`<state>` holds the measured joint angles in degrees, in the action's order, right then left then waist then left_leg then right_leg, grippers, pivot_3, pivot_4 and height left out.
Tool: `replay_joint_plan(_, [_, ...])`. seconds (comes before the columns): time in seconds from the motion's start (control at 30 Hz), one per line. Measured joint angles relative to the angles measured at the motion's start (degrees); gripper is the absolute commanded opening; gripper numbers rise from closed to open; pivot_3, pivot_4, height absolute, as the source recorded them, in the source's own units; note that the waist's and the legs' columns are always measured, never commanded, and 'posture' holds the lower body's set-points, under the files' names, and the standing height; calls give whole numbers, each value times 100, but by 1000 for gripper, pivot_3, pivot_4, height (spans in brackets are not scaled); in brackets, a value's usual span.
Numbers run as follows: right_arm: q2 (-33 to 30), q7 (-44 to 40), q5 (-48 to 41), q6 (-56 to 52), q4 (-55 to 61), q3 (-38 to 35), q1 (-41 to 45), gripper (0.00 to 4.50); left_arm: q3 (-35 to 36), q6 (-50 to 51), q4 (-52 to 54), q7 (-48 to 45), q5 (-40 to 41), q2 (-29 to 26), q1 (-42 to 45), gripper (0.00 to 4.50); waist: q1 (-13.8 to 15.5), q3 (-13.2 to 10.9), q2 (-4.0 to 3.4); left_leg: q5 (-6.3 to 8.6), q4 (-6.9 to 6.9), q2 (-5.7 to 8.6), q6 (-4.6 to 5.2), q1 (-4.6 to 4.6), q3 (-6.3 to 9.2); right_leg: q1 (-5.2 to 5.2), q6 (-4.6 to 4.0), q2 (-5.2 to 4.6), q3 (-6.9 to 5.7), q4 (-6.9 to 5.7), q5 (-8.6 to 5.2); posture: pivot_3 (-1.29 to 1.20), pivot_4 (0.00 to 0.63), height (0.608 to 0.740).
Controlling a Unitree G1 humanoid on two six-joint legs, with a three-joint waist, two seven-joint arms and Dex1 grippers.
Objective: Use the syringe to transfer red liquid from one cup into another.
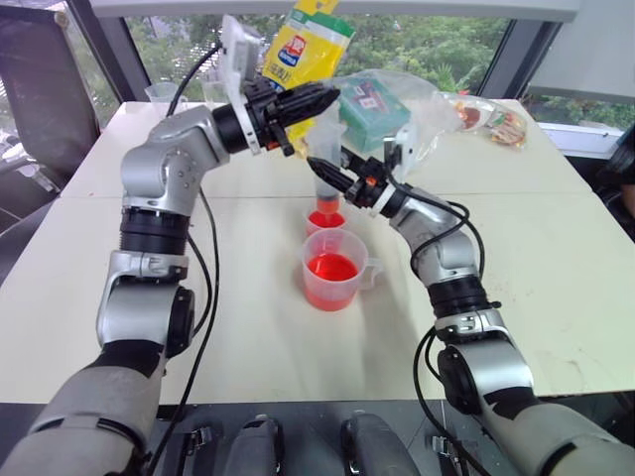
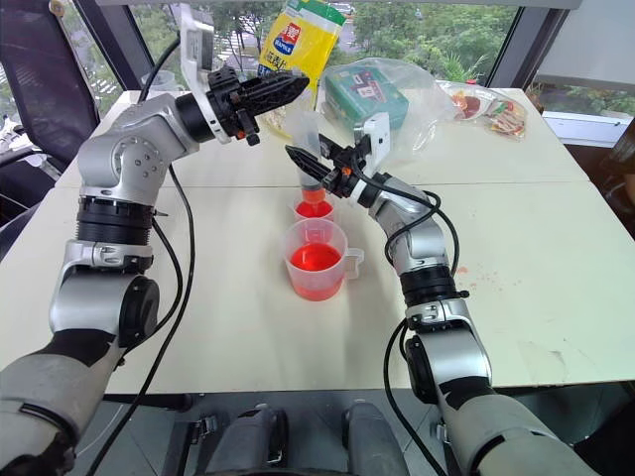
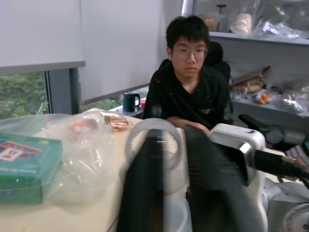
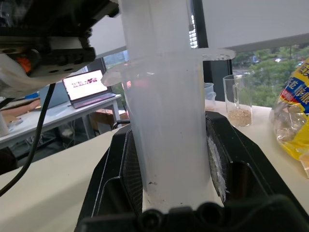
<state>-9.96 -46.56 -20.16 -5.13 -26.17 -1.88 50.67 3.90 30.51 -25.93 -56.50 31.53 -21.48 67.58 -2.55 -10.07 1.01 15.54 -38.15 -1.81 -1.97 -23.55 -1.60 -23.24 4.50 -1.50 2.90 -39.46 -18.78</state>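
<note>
1. While the right end effector [image 1: 327, 174] grips the large clear plastic syringe [image 4: 166, 140] upright over the small narrow clear cup [image 1: 325, 220], the clenched left end effector [image 1: 316, 99] is at its top; I judge pressing should go slowly, tip centred.
2. One syringe; two cups, counting the nearer wide clear handled beaker [image 1: 335, 269], both holding orange-red liquid [image 1: 331, 267]; one table [image 1: 556, 258].
</note>
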Motion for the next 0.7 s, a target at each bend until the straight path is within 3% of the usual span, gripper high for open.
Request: replay_joint_plan(0.7, [-9,10,10,-529,367,-30,2,1443,-53,-69,305,-224,-283,-39,-198,27,2,0,0,-2,0,0,-3,0,0,0,0,-1,0,-1,0,0,150,740])
